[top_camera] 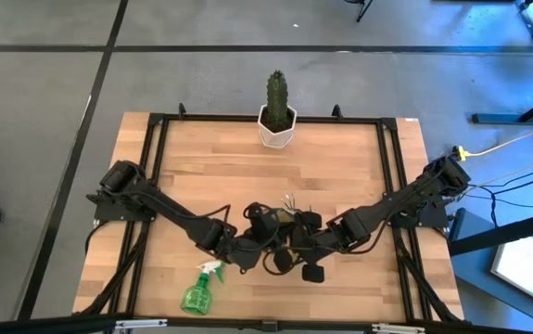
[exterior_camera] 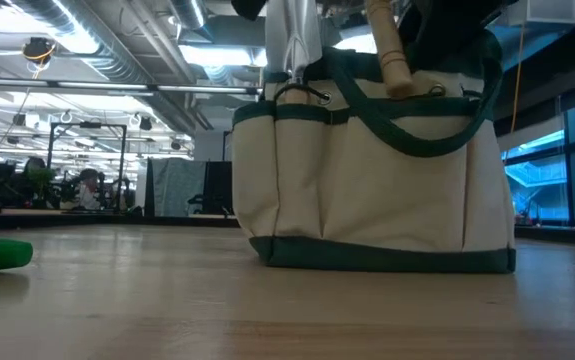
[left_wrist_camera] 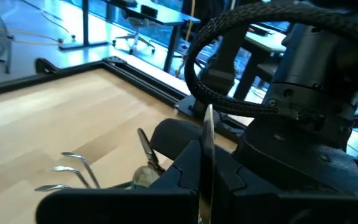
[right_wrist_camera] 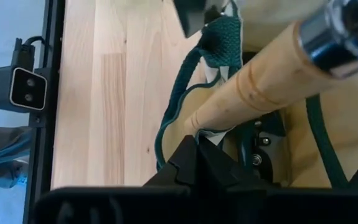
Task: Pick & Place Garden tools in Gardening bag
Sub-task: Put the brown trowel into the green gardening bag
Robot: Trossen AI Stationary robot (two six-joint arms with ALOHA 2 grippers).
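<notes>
While the left pincer [top_camera: 250, 252] holds a thin metal tool over the gardening bag [exterior_camera: 372, 160] mid-desk and the right pincer grips the bag's fabric edge, several tools stand inside; the spray bottle [top_camera: 198, 290] waits by the near edge.

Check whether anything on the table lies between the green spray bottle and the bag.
Nothing visible does. In the high view the spray bottle lies near the table's front edge, left of the bag, with bare wood between them. The low view agrees. Only the two grippers, shut, hang above that side of the bag.
</notes>
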